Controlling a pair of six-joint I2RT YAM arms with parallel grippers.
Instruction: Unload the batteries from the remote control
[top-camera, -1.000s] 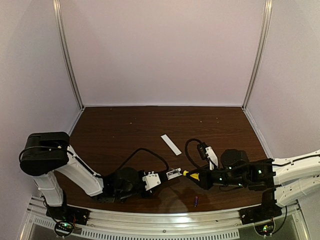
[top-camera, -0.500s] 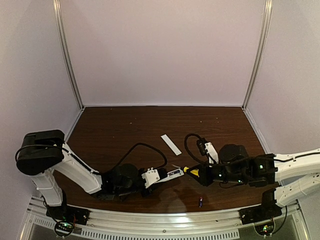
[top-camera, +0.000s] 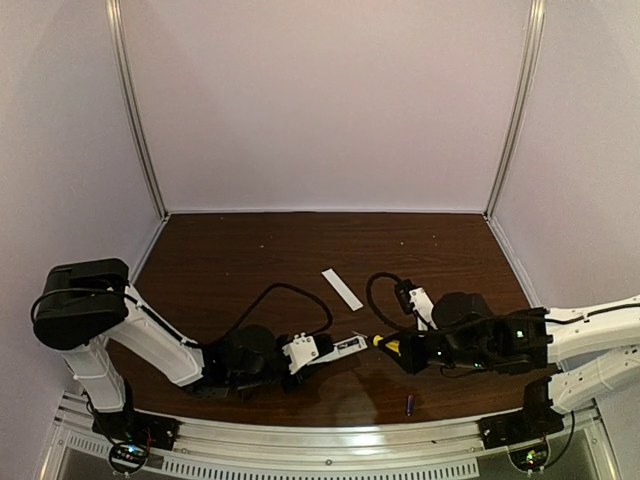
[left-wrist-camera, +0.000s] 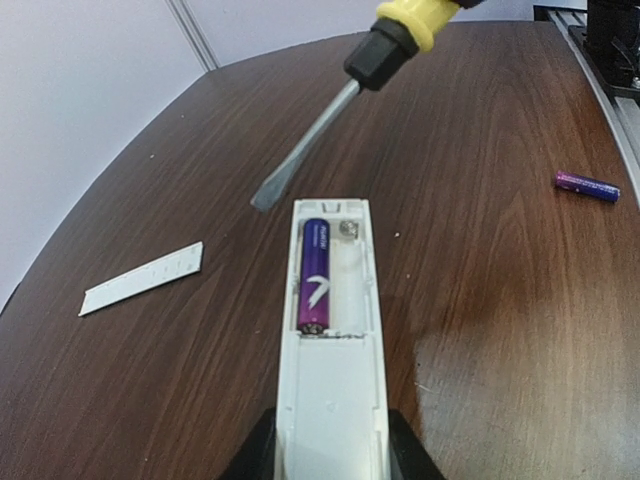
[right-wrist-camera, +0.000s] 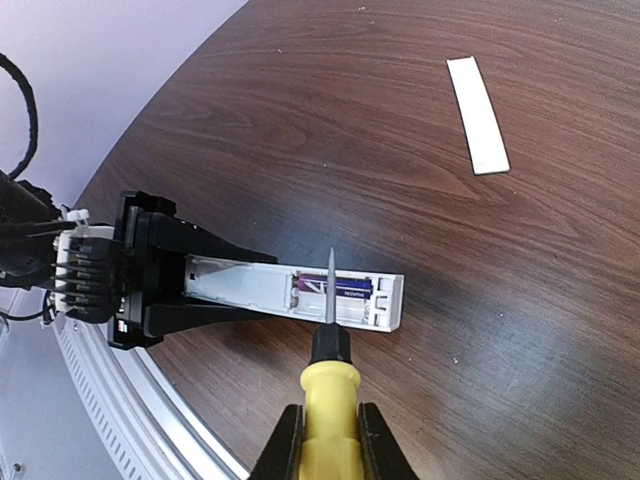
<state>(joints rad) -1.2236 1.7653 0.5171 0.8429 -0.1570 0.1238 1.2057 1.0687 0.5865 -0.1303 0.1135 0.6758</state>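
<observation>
One battery (left-wrist-camera: 318, 275) in remote control (left-wrist-camera: 330, 400) (held by left claw (left-wrist-camera: 330, 455)) — loose battery (left-wrist-camera: 587, 186) farther right now; right claw (right-wrist-camera: 325, 440) around screwdriver (right-wrist-camera: 326, 395).

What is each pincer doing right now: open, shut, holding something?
Left pincer: closed, holding the remote.
Right pincer: closed, holding the screwdriver.

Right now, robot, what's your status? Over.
Left fingers shut on remote control. Right fingers shut on screwdriver. One battery inside, loose battery on table. Nothing blocking.
</observation>
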